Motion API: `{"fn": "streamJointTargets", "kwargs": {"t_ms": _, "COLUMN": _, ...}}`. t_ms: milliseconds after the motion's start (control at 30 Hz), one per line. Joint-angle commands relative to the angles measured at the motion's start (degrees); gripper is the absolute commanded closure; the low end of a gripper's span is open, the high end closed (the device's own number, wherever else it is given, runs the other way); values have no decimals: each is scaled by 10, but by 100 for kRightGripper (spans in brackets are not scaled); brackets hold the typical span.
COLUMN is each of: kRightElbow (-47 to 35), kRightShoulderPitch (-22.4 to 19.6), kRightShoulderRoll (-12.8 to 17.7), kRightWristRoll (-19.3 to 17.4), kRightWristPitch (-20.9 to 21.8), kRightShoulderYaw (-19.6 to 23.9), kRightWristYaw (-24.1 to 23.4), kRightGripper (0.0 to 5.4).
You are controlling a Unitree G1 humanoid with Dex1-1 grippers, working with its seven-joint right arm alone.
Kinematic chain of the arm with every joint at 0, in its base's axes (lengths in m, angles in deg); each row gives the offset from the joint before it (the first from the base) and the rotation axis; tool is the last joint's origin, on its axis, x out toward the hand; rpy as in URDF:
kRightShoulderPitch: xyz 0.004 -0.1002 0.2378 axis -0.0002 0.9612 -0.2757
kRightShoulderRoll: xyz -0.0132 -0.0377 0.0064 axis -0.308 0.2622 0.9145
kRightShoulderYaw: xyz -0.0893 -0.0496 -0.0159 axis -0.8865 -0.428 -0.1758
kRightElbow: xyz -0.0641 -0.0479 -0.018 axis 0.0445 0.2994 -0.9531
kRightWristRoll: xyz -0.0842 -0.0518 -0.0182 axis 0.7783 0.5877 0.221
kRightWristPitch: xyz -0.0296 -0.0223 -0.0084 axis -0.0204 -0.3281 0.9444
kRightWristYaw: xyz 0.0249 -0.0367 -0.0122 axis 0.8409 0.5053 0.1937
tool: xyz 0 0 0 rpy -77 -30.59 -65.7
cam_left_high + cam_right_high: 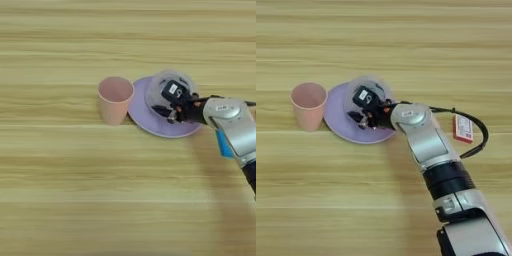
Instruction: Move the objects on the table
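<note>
Where the silver forearm [423, 137] ends, the gripper [362, 109] sits at the clear tape roll [367, 86], which rests on a lilac plate [336, 117]. One black finger [362, 96] reaches out of sight into the roll's hollow and the other lies outside the near wall, so the two stand apart, though I cannot tell whether they press the roll's wall or hold it at all. The roll stands toward the plate's right half, with bare plate showing to its left and along its near rim.

Just left of the plate stands the pink cup [308, 105], upright and mouth up, its side close against the plate's left edge; whether they touch is unclear.

A black cable [476, 125] loops off the forearm to the right. Under that loop, well right of the plate, the small red-and-white box [463, 128] lies flat on the table [381, 40], seen in the right eye view only. In the left eye view a blue patch [223, 145] shows at the forearm's underside.

The arm enters from the bottom right corner and reaches diagonally up and left across the wood.
</note>
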Motion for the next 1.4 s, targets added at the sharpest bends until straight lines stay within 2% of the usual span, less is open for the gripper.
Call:
{"fn": "streamJointTargets", "kwargs": {"t_ms": 33, "kRightElbow": -17, "kRightShoulderPitch": -36, "kRightShoulderRoll": 14, "kRightWristRoll": 0, "kRightWristPitch": 17, "kRightShoulderYaw": 16, "kRightWristYaw": -15, "kRightGripper": 307}}
{"fn": "streamJointTargets", "kwargs": {"t_ms": 400, "kRightElbow": -31, "kRightShoulderPitch": -29, "kRightShoulderRoll": 18, "kRightWristRoll": -4, "kRightWristPitch": 18, "kRightShoulderYaw": 28, "kRightWristYaw": -21, "kRightGripper": 170}}
{"fn": "streamJointTargets", "kwargs": {"t_ms": 600, "kRightElbow": -87, "kRightShoulderPitch": -5, "kRightShoulderRoll": 18, "kRightWristRoll": -26, "kRightWristPitch": 13, "kRightShoulderYaw": 71, "kRightWristYaw": -34, "kRightGripper": 95}}
{"fn": "streamJointTargets", "kwargs": {"t_ms": 833, "kRightElbow": -140, "kRightShoulderPitch": 30, "kRightShoulderRoll": 23, "kRightWristRoll": -47, "kRightWristPitch": 1, "kRightShoulderYaw": 100, "kRightWristYaw": -33, "kRightGripper": 2}}
{"fn": "streamJointTargets", "kwargs": {"t_ms": 1133, "kRightElbow": -179, "kRightShoulderPitch": 76, "kRightShoulderRoll": 23, "kRightWristRoll": -113, "kRightWristPitch": -9, "kRightShoulderYaw": 116, "kRightWristYaw": 14, "kRightGripper": 2}}
{"fn": "streamJointTargets", "kwargs": {"t_ms": 1267, "kRightElbow": -193, "kRightShoulderPitch": 103, "kRightShoulderRoll": 14, "kRightWristRoll": -141, "kRightWristPitch": 9, "kRightShoulderYaw": 113, "kRightWristYaw": 36, "kRightGripper": 2}}
{"fn": "streamJointTargets", "kwargs": {"t_ms": 1400, "kRightElbow": -198, "kRightShoulderPitch": 112, "kRightShoulderRoll": -5, "kRightWristRoll": -163, "kRightWristPitch": 18, "kRightShoulderYaw": 118, "kRightWristYaw": 33, "kRightGripper": 2}}
